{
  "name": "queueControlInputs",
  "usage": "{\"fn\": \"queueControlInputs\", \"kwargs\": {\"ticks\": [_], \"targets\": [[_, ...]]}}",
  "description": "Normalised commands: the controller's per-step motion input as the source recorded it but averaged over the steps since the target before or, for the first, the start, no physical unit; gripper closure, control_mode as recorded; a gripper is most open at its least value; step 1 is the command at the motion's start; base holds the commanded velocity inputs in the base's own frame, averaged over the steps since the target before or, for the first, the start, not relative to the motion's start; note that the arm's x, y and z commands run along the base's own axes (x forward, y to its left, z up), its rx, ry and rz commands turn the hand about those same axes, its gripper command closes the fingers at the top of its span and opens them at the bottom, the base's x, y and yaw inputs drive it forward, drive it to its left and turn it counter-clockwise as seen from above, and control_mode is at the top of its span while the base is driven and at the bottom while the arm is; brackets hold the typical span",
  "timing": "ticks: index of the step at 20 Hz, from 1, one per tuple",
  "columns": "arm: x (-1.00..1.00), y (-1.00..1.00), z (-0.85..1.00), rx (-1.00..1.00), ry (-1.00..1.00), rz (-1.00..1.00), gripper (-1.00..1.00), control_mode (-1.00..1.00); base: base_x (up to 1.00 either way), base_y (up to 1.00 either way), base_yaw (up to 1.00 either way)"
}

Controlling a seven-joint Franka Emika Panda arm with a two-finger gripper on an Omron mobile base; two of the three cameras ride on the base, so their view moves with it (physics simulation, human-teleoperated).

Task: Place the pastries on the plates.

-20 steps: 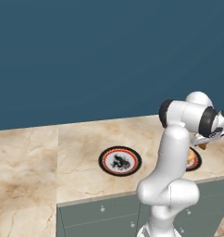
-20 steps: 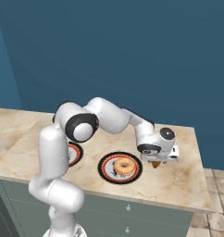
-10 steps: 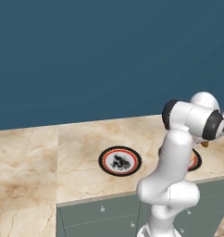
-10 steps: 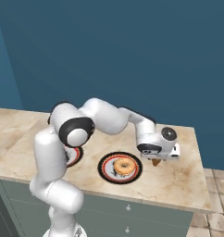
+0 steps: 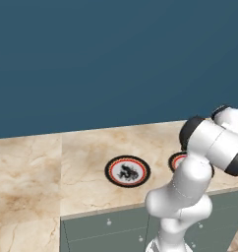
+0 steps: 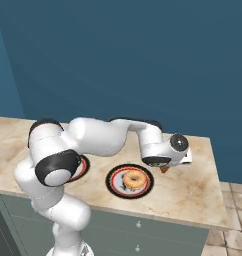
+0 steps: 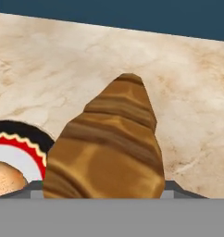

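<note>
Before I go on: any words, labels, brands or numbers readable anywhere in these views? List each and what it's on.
None: no readable text in any view.
The empty plate bears only a black ornate figure, not lettering.
The plate with the doughnut shows just its red ring, black rim and part of a black figure.
The dark pastry at the gripper, the doughnut, the marble counter and the cabinet fronts carry no marks.
</note>
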Motion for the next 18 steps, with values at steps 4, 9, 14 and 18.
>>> {"fn": "queueControlInputs", "kwargs": {"ticks": [4,9,14,18], "targets": [[-0.17,0.54,0.71,-0.10,0.00,0.06,1.00,-1.00,0.00,0.00,0.00],[-0.25,0.65,0.48,-0.13,-0.01,0.04,1.00,-1.00,0.00,0.00,0.00],[-0.24,0.71,0.42,-0.12,0.00,0.07,1.00,-1.00,0.00,0.00,0.00],[-0.16,0.69,0.20,-0.08,0.00,0.10,1.00,-1.00,0.00,0.00,0.00]]}}
